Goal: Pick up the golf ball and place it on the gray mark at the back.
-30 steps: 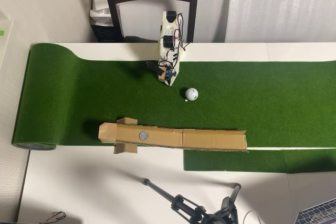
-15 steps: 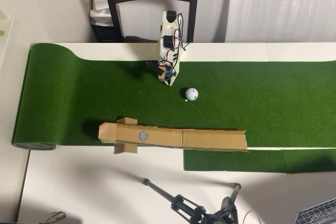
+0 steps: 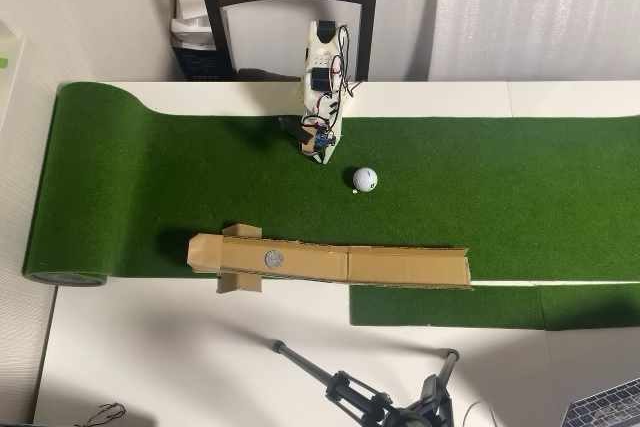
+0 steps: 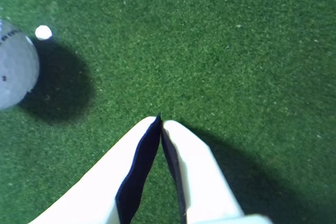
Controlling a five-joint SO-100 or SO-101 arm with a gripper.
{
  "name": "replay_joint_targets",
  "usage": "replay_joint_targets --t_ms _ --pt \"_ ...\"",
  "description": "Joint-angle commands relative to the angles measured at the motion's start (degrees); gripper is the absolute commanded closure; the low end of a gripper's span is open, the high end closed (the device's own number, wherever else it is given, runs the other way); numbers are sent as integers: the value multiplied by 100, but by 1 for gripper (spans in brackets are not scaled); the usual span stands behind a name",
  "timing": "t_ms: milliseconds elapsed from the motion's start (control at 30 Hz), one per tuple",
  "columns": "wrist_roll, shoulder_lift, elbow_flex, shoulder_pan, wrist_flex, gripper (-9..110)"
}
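Nothing's moved since the earlier shots — jaws (image 4: pixel 160 121) clenched empty on the turf, golf ball (image 3: pixel 365 179) just beside them, gray mark (image 3: pixel 272 258) on the cardboard untouched. Ball's hard, slick, rolls easily — pinch across its middle.

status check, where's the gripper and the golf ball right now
Gripper shut, empty, over the turf. Golf ball on the green mat, apart from the gripper, not yet picked. Gray mark on the cardboard ramp, bare. Nothing in the way.
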Motion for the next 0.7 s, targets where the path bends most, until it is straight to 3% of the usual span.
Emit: replay_joint_targets --t_ms 0,167,467,667 --pt "0 466 44 -26 -44 97" --pt "-26 404 -492 -26 0 89" --pt "0 325 -1336 -97 606 88" --pt "53 -888 -2013 -466 598 88"
